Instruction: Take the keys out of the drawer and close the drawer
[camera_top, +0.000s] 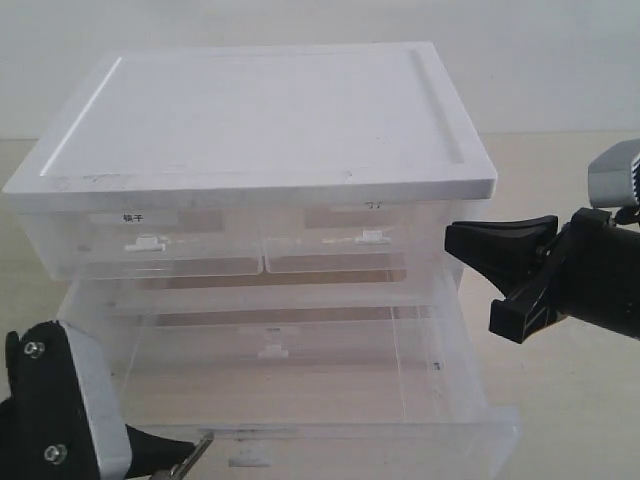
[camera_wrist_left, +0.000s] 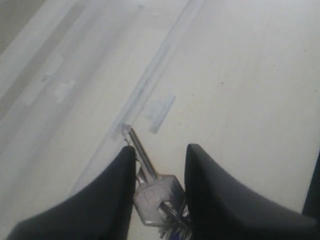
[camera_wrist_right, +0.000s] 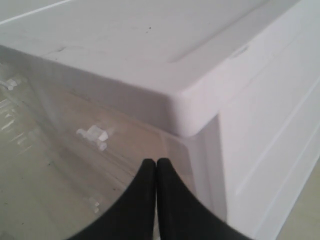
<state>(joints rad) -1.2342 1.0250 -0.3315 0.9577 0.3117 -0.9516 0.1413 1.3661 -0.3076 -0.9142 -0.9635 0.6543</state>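
The keys (camera_wrist_left: 156, 194) are pinched between my left gripper's black fingers (camera_wrist_left: 107, 200); one silvery key points out past the tips, and a bit of blue fob shows below. In the exterior view my left gripper (camera_top: 172, 452) is at the bottom left, shut on the keys (camera_top: 196, 453), just in front of the drawer's front wall. The drawer (camera_top: 400, 436) is pulled far out of the white-topped cabinet (camera_top: 260, 110), and its inside looks bare. My right gripper (camera_top: 455, 243) is shut and empty beside the cabinet's right front corner, above the open drawer.
Two half-width top drawers (camera_top: 165, 245) are closed. The right wrist view shows my right gripper (camera_wrist_right: 156, 163) under the cabinet's white lid corner (camera_wrist_right: 190, 107). The drawer's translucent rim (camera_wrist_left: 148, 82) and label (camera_wrist_left: 160, 114) lie ahead of the left gripper. Beige table (camera_top: 560, 400) surrounds the cabinet.
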